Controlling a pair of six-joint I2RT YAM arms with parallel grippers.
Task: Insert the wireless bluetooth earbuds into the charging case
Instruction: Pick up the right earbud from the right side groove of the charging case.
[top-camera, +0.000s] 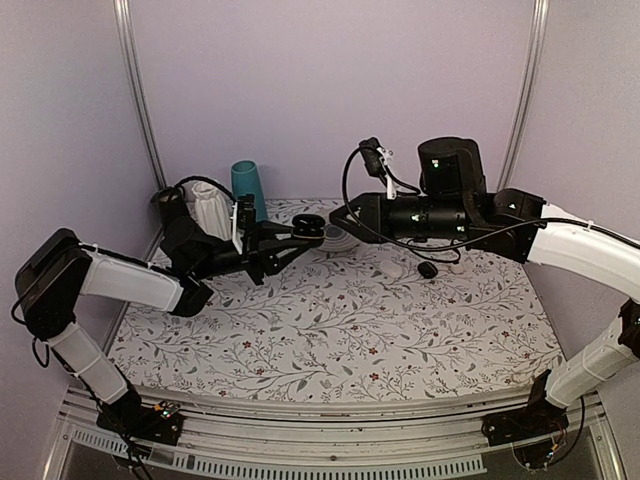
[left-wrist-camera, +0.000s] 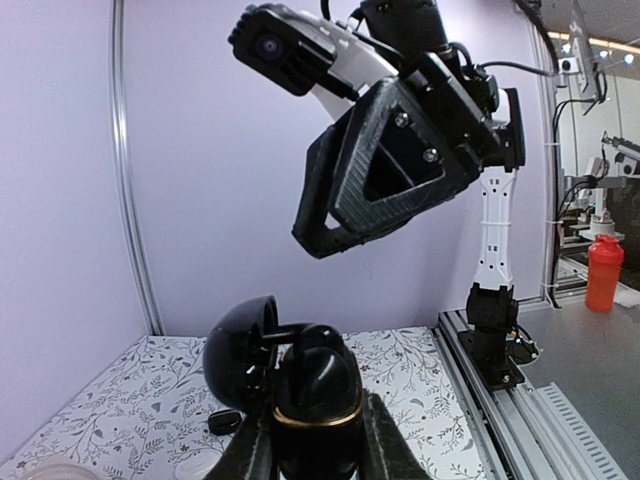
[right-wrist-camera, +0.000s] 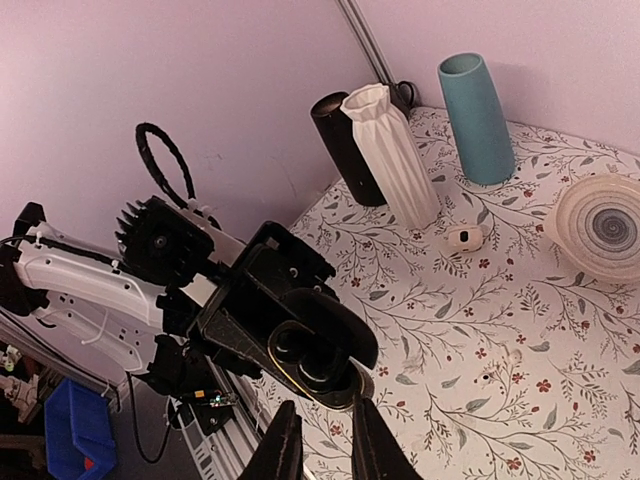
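Left hand (left-wrist-camera: 318, 432) is clamping the charging case (left-wrist-camera: 312, 385), lid open, raised at twelve o'clock over the desk (top-camera: 330, 340). At its three o'clock our right hand (right-wrist-camera: 322, 415) is hovering nearly closed; whether it is pinching one of the earbuds we cannot tell. We are aiming for a steady case and a slow, straight entry.

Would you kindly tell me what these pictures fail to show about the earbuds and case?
- Earbuds: none identifiable in any view; the dark lump on the cloth is too small in the top view.
- Case inside: black and shadowed in both wrist views; any seated bud is hidden.
- Right gripper: its wrist view's bottom edge cuts the fingers; a held bud cannot be told.
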